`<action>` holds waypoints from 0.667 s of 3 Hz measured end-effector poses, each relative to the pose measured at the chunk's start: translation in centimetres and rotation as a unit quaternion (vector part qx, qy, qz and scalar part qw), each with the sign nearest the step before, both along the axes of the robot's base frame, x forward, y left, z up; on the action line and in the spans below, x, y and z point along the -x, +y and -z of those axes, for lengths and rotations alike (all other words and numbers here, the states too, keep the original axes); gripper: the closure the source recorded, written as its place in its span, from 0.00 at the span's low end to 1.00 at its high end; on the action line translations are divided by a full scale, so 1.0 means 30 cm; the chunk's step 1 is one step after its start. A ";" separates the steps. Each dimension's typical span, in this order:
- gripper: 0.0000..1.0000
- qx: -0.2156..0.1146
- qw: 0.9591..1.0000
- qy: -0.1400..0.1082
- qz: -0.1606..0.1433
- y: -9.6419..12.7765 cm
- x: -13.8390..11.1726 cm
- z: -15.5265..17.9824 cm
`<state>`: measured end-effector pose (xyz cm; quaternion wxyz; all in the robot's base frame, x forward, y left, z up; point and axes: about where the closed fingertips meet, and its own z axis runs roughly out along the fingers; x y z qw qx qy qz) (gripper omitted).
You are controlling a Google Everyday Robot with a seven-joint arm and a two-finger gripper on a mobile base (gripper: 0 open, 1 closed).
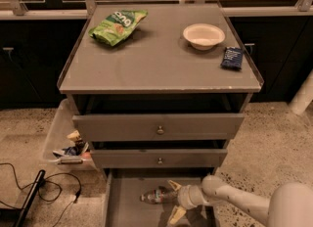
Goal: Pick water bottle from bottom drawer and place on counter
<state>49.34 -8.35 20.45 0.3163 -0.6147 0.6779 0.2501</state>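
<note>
Low in bottom drawer (pixel 126 207) | gripper (pixel 171 201) spread wide, gripping nothing | water bottle (pixel 154 196) lying flat, one end between fingers (pixel 174 187) | clear, dark label band

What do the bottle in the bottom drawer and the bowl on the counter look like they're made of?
The water bottle looks like clear plastic: a see-through body with a colored label band. The bowl seems to be matte paper or foam, pale and dull; I can't tell which. The gripper sits in the bottom drawer beside the bottle, jaws open.
</note>
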 end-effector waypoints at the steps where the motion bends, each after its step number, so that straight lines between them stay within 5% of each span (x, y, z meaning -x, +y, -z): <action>1: 0.00 0.005 1.000 -0.006 0.004 0.004 -0.052 0.070; 2: 0.00 0.011 1.000 -0.014 0.002 0.009 -0.089 0.133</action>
